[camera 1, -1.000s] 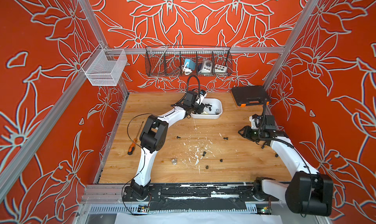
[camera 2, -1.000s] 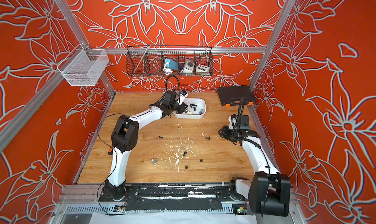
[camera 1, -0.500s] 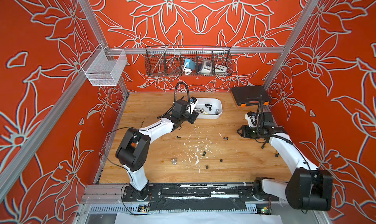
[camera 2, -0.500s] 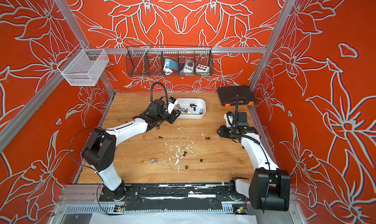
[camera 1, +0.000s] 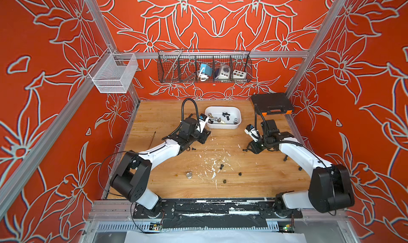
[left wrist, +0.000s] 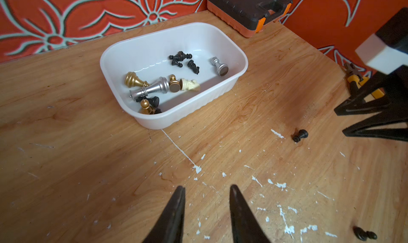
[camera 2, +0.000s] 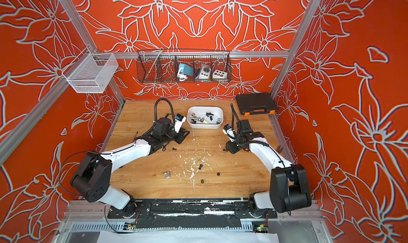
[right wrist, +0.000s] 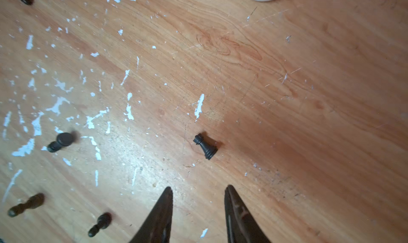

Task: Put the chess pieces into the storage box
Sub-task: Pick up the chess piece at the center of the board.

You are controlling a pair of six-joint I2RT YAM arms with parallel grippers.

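The white storage box (camera 1: 223, 127) (camera 2: 204, 126) (left wrist: 189, 111) stands at the back of the wooden table. Gold, silver, cream and black chess pieces (left wrist: 152, 88) lie in it. My left gripper (camera 1: 206, 136) (left wrist: 206, 187) hovers just in front of the box's left end, open and empty. My right gripper (camera 1: 249, 147) (right wrist: 198, 187) is low over the table on the right, open, with a fallen black piece (right wrist: 205, 146) (camera 1: 244, 149) just ahead of its tips. More black pieces (camera 1: 221, 166) (right wrist: 60, 141) and a silver one (camera 1: 189, 174) lie mid-table.
A black case with orange latches (camera 1: 272, 104) sits at the back right. Yellow-handled pliers (left wrist: 355, 80) lie by the right wall, and a screwdriver shaft (camera 1: 152, 140) lies at the left. Wire baskets (camera 1: 204, 68) hang on the back wall. White flecks mark the middle of the table.
My left gripper has drawn back from over the box toward the front. My right gripper has moved left toward the black piece on the table.
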